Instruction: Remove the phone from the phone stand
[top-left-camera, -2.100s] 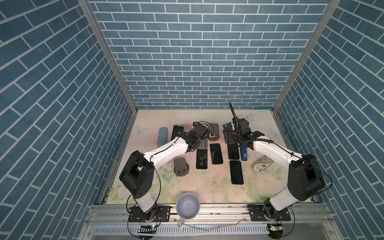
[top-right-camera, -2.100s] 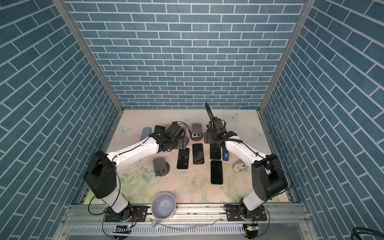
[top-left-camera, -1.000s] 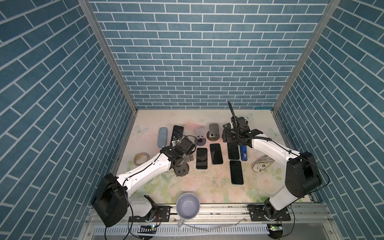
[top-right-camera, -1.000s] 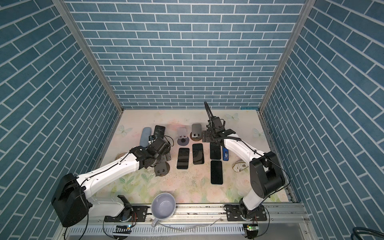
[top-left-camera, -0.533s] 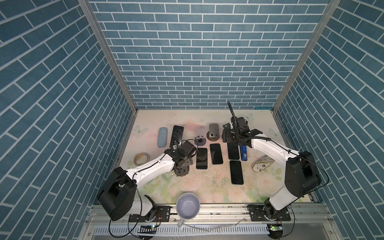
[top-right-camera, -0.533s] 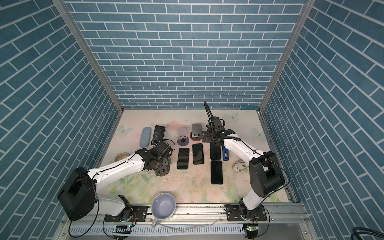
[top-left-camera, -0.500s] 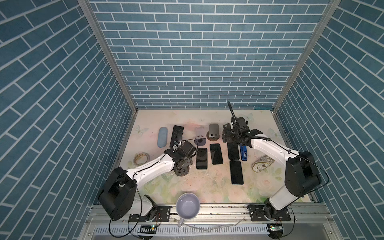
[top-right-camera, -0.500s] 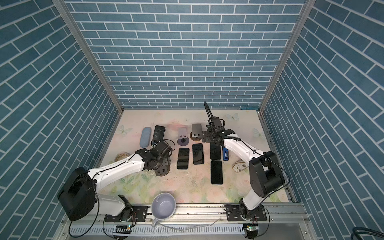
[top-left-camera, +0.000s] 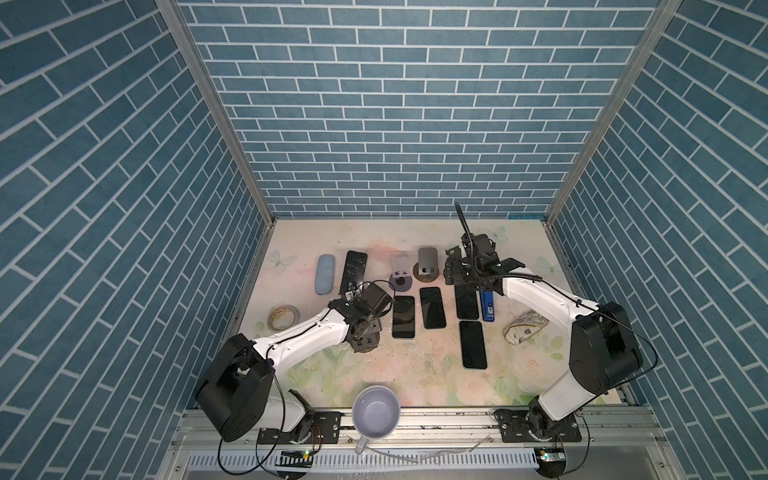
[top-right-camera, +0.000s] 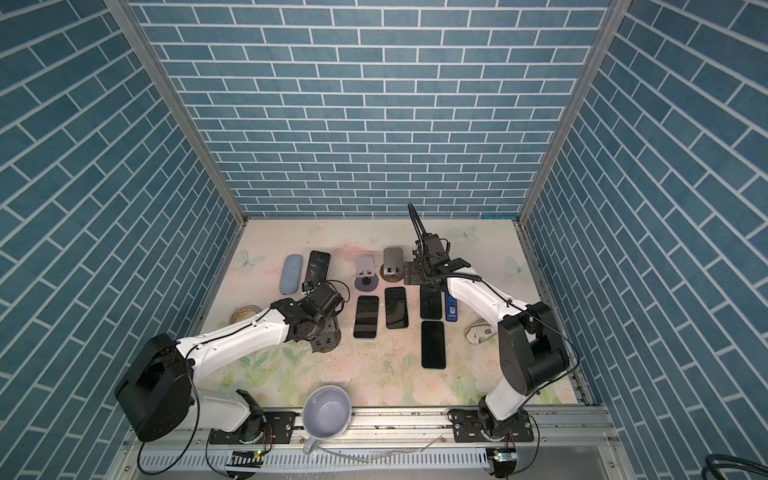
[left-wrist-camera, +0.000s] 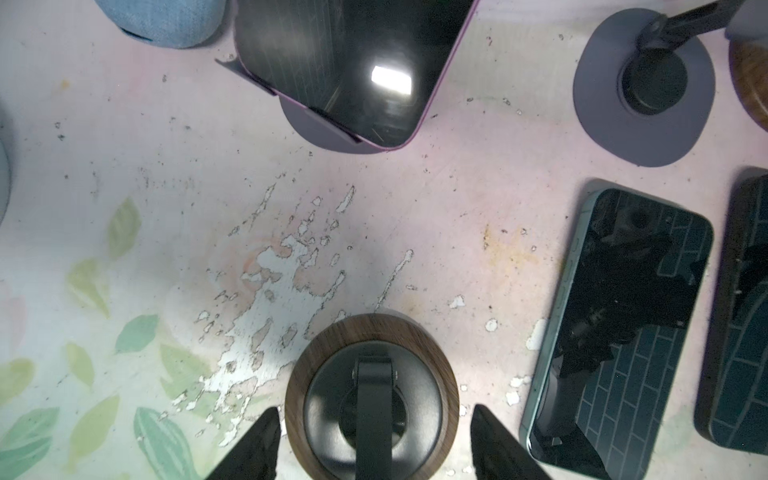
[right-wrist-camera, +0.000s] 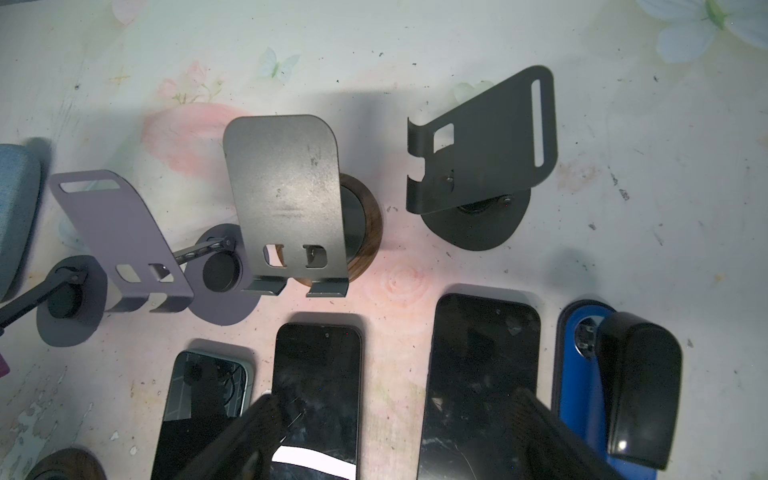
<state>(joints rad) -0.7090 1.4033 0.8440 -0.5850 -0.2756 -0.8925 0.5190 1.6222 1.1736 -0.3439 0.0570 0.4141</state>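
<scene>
**Left end effector**: clenched around the upper plate of the wood-based stand. Its fingers flank the plate on either side. This stand carries no phone; only its dark arm shows between the fingers.

**Task object:** the purple-cased phone leans screen-up on the purple stand, its lower edge seated in the stand's front lip. In a top view the phone stands near the left end effector, on the back-wall side of it, at the left of the counter.

**Right end effector**: released, with jaws wide and nothing between them. It hangs over the flat phones that lie screen-up in a row. Beyond them stand the lavender stand, the grey stand and the black stand, all empty.

**Step in hand (judged):** only one phone is left on a stand, and it is untouched. The present grip is on an empty stand, so it looks like a clearing or repositioning move rather than the removal itself.

**Next move (judged):**
- Let go of the stand's plate.
- Reach toward the back wall to the purple-cased phone.
- Close across its long edges.
- Lift it up along the backplate until the lower edge clears the lip, then carry it off. A straight pull forward would likely drag the light stand along with it.
</scene>
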